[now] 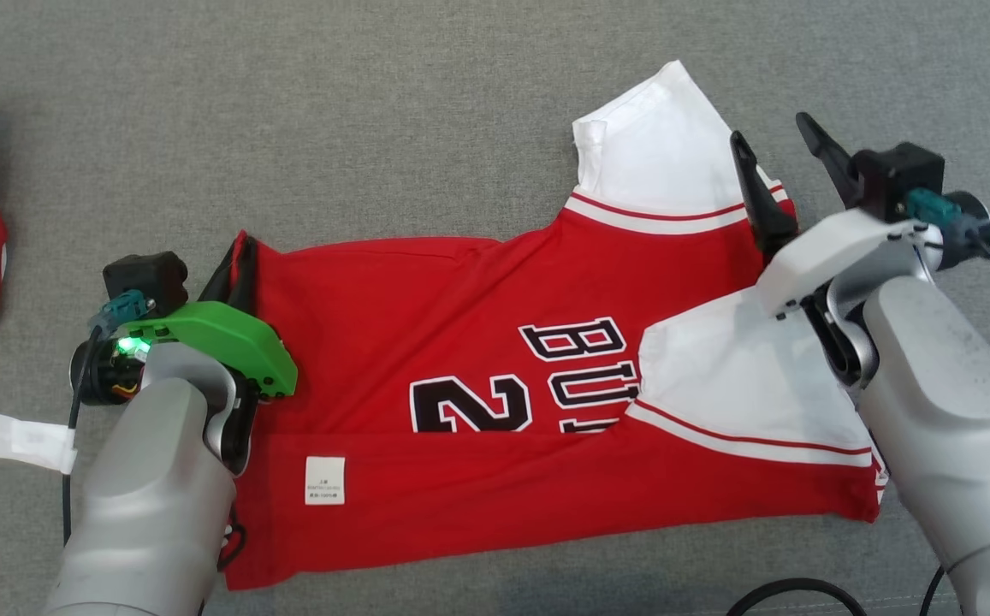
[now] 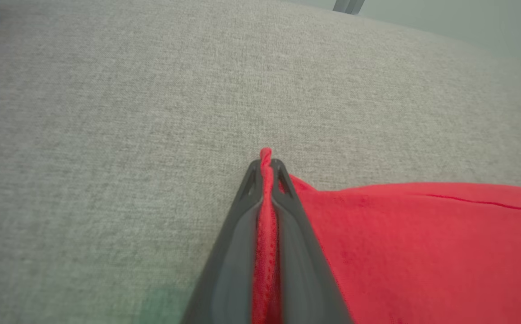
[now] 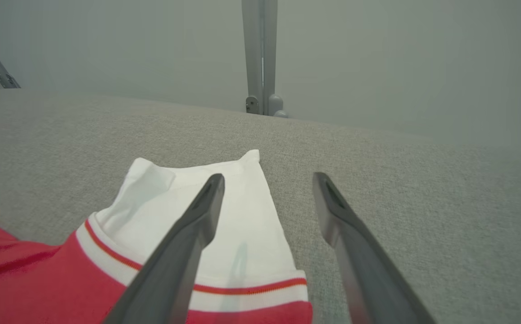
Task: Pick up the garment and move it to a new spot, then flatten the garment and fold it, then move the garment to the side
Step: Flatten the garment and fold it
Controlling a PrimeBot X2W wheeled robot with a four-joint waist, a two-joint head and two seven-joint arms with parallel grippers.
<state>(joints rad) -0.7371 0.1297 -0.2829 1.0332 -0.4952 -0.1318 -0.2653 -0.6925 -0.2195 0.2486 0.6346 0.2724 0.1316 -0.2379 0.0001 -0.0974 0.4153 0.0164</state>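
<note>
Garment: the red jersey [image 1: 460, 445] lies spread on the grey cloth surface [image 1: 289, 120]; one white sleeve [image 1: 657, 145] points to the far side, a second sleeve [image 1: 734, 376] is folded in over the lettering [image 1: 546, 368].
Left side: your left gripper [image 2: 265, 163] is pinched tight on the jersey's left hem corner — red cloth shows between its fingers.
Right side: your right gripper [image 3: 268, 177] stands wide apart over the white sleeve's edge, holding nothing.
Step in hand: likely a fold; take a matching corner with the right before you lift, raise both ends level, carry them over together — slack will wrinkle.
Hard to tell: how many layers the left fingers hold; whether the right fingers touch cloth; the hem under the left forearm [image 1: 152, 496].
</note>
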